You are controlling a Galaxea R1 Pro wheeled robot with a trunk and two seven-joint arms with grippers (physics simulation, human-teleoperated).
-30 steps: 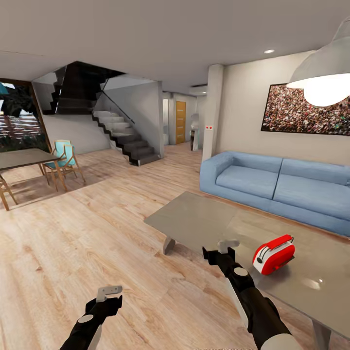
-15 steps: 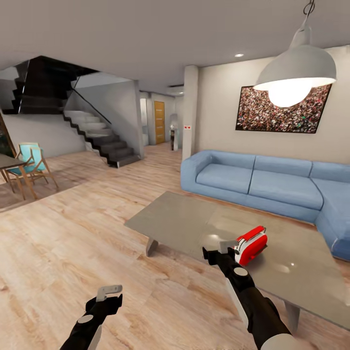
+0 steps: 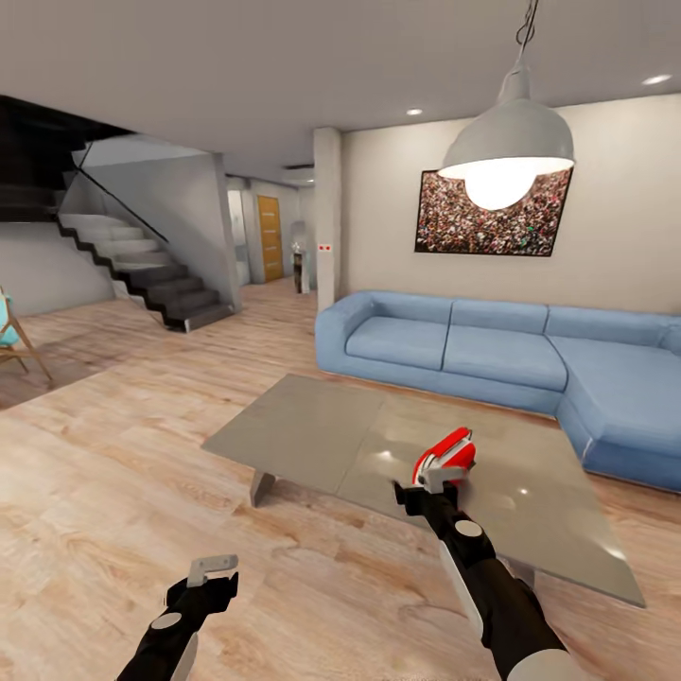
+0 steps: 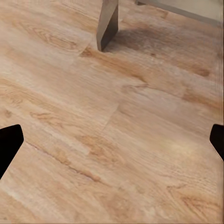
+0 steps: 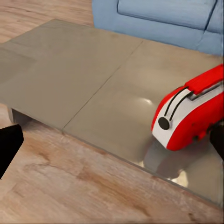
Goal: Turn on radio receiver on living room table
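Observation:
The radio receiver (image 3: 445, 457) is small and red with white sides, and it lies near the front edge of the low grey glossy table (image 3: 303, 426). My right gripper (image 3: 427, 490) hovers just short of it, open, at the table's near edge. In the right wrist view the radio receiver (image 5: 191, 114) shows a white end with a dark round knob and thin wires, resting on the table (image 5: 84, 79) a short way ahead of the spread fingertips (image 5: 9, 140). My left gripper (image 3: 210, 572) hangs low over the wood floor, open and empty, with a table leg (image 4: 107, 23) ahead of it.
A blue L-shaped sofa (image 3: 454, 345) wraps the far and right sides of the table. A grey dome pendant lamp (image 3: 511, 142) hangs above it, before a framed crowd picture (image 3: 492, 213). Dark stairs (image 3: 142, 270) rise at the left, across open wood floor (image 3: 123, 473).
The whole view has swung to the right, so the camera turned. The radio now sits directly beyond my right gripper instead of to its right. Both arms keep their pose.

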